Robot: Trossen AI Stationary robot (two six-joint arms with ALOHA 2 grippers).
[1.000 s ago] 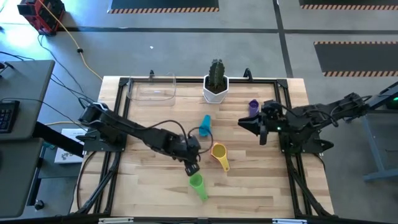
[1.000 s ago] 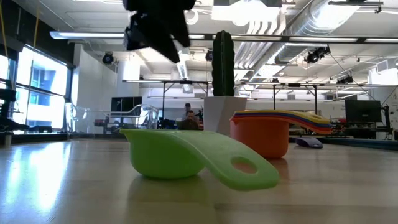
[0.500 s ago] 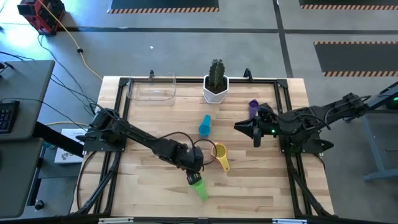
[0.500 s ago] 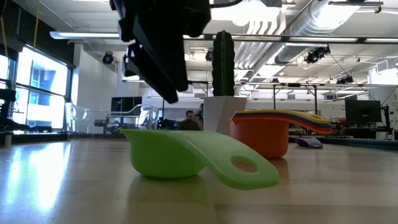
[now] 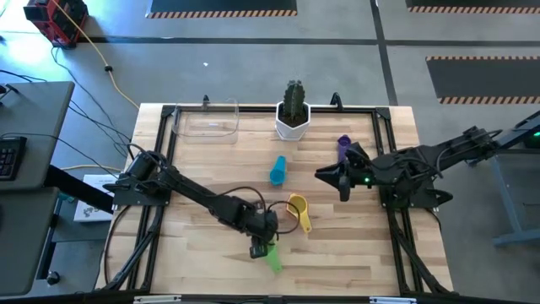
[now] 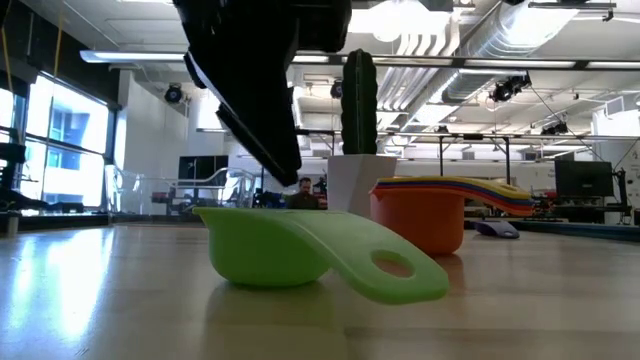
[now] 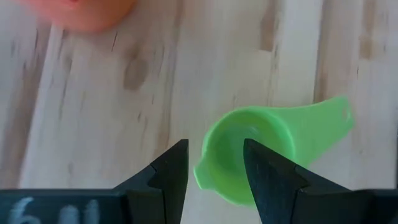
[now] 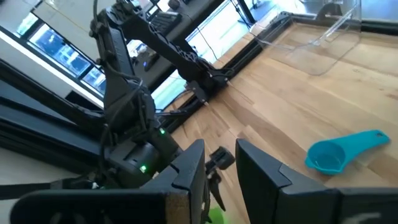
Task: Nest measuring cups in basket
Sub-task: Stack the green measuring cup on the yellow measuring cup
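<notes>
The green measuring cup (image 5: pixel 272 257) (image 6: pixel 300 255) sits on its bowl near the table's near edge, with its handle (image 7: pixel 323 121) held up off the wood. My left gripper (image 5: pixel 260 246) (image 7: pixel 214 165) hangs open just above it. One finger stands over the bowl and the other outside the rim, and neither touches. A nested stack of cups (image 5: pixel 297 209) (image 6: pixel 420 220), orange outermost, stands beside it. The light blue cup (image 5: pixel 278 171) lies mid-table and the purple cup (image 5: pixel 343 145) lies farther right. The clear basket (image 5: pixel 207 122) stands at the far left. My right gripper (image 5: pixel 325 175) (image 8: pixel 221 171) hovers open right of centre.
A white pot with a cactus (image 5: pixel 293 114) (image 6: pixel 355 150) stands at the far edge, to the right of the basket. A black frame (image 5: pixel 164 169) runs along the table's sides. Bare wood lies between the basket and the cups. A person shows far off in the room (image 6: pixel 303 192).
My left gripper has moved toward the table's near edge and come down over the green cup. My right gripper has shifted a little toward the table's left. None of the cups has moved.
</notes>
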